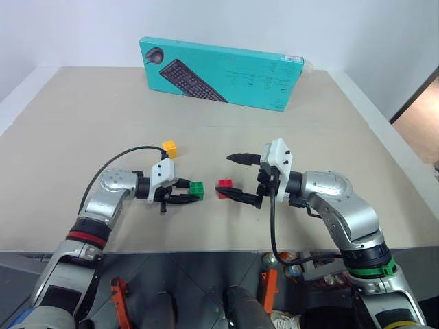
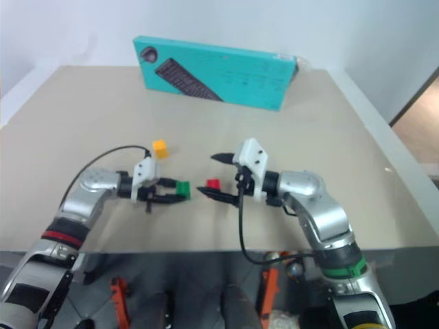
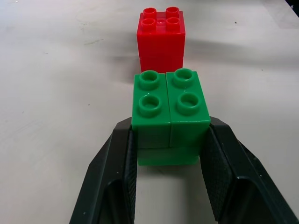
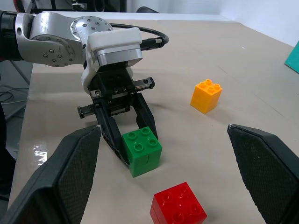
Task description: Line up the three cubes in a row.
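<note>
From my head cameras, my left gripper (image 1: 194, 194) is clamped on the green cube (image 1: 197, 190) low over the table (image 1: 82, 123), while my right gripper (image 1: 234, 176) stands spread wide with the red cube (image 1: 224, 186) just past its lower finger and the yellow cube (image 1: 169, 148) apart, behind my left wrist. Along my left wrist, both fingers (image 3: 117, 182) press the green cube's sides, the red one just beyond it. Along my right wrist, my wide-apart pads (image 4: 70, 172) frame green, red and yellow.
</note>
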`<state>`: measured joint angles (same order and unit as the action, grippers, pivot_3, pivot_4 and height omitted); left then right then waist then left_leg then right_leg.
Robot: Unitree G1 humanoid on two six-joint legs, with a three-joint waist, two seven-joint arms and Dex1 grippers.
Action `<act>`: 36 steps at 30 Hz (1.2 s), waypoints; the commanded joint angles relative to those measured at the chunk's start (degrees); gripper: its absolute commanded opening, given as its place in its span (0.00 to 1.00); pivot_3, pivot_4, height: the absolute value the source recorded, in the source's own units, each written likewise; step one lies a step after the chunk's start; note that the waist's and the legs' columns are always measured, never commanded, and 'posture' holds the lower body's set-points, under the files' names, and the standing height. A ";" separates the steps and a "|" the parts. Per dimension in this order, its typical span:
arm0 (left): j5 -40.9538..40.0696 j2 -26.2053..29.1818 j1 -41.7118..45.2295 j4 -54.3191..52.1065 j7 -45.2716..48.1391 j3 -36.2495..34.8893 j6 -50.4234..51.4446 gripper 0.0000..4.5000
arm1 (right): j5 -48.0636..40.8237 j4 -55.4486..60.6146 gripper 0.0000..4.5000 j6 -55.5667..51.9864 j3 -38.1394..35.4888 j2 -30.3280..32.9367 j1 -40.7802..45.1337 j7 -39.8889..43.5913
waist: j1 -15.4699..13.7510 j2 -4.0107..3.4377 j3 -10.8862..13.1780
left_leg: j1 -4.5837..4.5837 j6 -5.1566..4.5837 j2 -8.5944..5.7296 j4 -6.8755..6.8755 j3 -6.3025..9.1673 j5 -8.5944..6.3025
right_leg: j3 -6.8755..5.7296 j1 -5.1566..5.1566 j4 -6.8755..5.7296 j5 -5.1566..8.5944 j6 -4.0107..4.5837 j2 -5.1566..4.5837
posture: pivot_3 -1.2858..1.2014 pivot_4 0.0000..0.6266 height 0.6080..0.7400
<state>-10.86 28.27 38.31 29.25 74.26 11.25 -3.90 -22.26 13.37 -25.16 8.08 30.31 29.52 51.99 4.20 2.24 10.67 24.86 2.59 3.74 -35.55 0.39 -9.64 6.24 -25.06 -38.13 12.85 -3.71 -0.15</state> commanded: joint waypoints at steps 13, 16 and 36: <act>3.65 1.29 3.93 5.25 0.79 -1.12 -6.57 0.91 | -0.62 2.12 1.00 0.59 -1.56 0.11 0.13 -0.41 | 0.01 0.00 0.00 | 0.02 -0.03 0.00 -0.04 0.01 0.02 | -0.01 0.00 -0.01 -0.10 -0.03 0.01 | 0.52 0.24 1.00; 3.38 2.47 2.75 2.88 1.06 -1.38 -6.16 1.00 | -0.54 1.91 1.00 0.74 -1.38 -0.11 0.22 -0.41 | 0.01 0.00 0.00 | 0.02 -0.03 0.00 -0.03 0.01 0.02 | 0.00 -0.01 -0.01 -0.09 -0.06 0.00 | 0.52 0.24 1.00; -11.31 4.67 -15.73 -31.16 -27.87 -23.25 28.14 1.00 | -0.79 1.28 1.00 1.36 -1.33 -0.63 -0.05 -0.23 | 0.04 0.00 0.00 | 0.07 -0.03 0.01 -0.16 0.09 0.03 | -0.07 -0.01 -0.04 -0.10 0.00 -0.01 | 0.52 0.24 1.00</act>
<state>-22.59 32.90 22.12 -1.56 48.51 -10.07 26.67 -22.28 13.42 -24.78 8.11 29.85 28.65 51.49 4.24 2.24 10.67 24.93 2.56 3.75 -35.72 0.47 -9.60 6.17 -25.07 -38.17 12.75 -3.70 -0.15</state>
